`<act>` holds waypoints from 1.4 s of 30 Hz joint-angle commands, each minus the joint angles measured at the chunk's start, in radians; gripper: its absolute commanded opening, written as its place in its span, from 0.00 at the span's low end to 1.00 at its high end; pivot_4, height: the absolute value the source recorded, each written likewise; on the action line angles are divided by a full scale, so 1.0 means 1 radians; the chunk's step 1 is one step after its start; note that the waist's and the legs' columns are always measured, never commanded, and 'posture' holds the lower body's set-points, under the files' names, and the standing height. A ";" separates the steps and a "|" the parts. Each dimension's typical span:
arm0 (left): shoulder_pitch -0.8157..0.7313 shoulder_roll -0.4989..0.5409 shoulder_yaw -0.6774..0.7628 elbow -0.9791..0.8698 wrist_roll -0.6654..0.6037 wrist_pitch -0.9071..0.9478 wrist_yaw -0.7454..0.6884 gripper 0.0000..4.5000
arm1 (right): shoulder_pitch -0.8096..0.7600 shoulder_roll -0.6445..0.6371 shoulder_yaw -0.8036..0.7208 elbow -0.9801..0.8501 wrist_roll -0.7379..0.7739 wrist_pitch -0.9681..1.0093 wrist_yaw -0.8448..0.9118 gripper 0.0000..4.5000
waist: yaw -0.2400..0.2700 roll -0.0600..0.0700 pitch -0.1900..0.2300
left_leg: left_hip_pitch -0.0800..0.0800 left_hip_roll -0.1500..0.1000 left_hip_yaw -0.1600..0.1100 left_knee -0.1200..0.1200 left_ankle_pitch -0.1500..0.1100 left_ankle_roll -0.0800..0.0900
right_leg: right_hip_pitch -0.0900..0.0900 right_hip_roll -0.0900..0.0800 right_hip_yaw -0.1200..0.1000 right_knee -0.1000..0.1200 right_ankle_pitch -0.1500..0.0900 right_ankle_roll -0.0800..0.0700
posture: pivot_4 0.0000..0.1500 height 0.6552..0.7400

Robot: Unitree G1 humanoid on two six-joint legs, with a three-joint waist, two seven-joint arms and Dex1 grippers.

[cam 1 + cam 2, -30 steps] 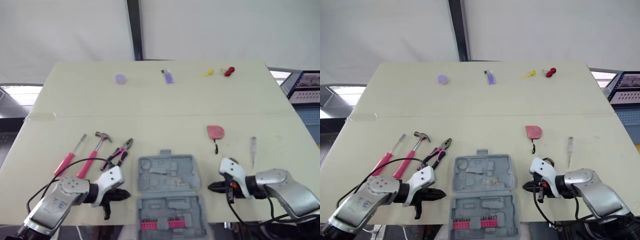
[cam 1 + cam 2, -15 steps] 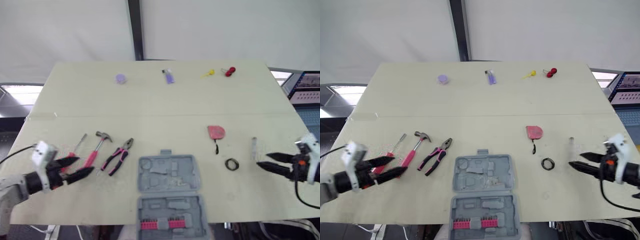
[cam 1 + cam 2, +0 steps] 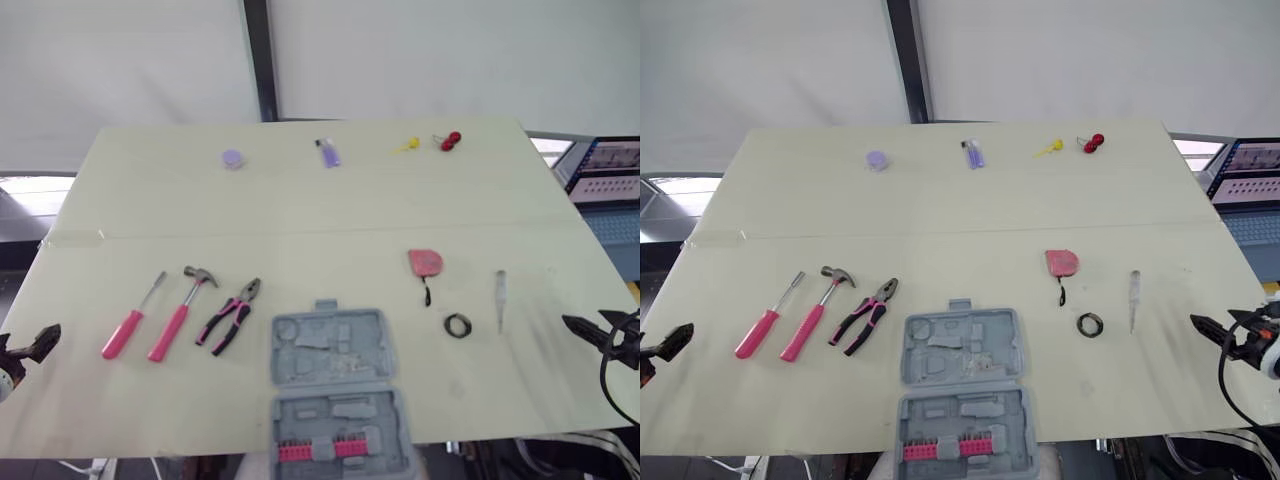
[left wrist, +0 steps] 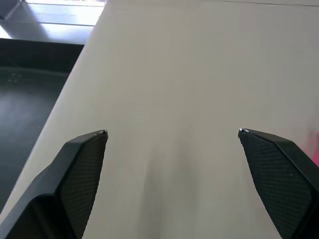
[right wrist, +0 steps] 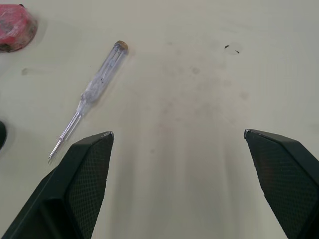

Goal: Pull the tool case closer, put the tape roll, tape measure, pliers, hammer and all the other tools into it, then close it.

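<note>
Flanking open tool case: pliers, tape roll.

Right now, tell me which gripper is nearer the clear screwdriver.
Right. The right gripper is at the right edge of the table, just beyond the clear screwdriver; the left gripper is at the far left edge.

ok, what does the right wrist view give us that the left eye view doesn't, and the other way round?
Right wrist: textured inner faces of the fingers on the right end effector, spread open, and dark specks on the table.
Left eye: open tool case, hammer, pliers, pink screwdriver, left end effector.
Both: clear screwdriver, red tape measure, table.
</note>
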 commanded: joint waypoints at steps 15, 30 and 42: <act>-0.092 -0.031 -0.203 -0.430 -0.231 0.140 -0.162 1.00 | 0.012 0.003 0.026 -0.335 0.147 0.210 0.082 0.98 | 0.007 0.000 0.000 | -0.001 0.001 0.000 0.002 0.000 0.000 | 0.000 0.000 0.001 0.001 0.000 0.000 | 1.00 1.00; -0.456 -0.108 -0.984 -0.614 -0.031 -0.001 -0.496 1.00 | 0.063 0.019 0.304 -0.748 0.008 0.261 0.028 0.86 | 0.015 0.000 0.000 | -0.001 0.001 0.000 0.003 0.000 -0.001 | 0.000 0.001 0.001 0.000 0.000 0.000 | 1.00 1.00; -0.541 -0.331 -1.148 -0.438 0.140 -0.274 -0.536 1.00 | 0.104 0.055 0.358 -0.805 -0.052 0.264 -0.040 0.58 | 0.031 0.000 0.000 | -0.003 0.001 0.000 0.005 -0.001 0.000 | 0.000 0.002 0.001 0.000 0.000 0.000 | 1.00 1.00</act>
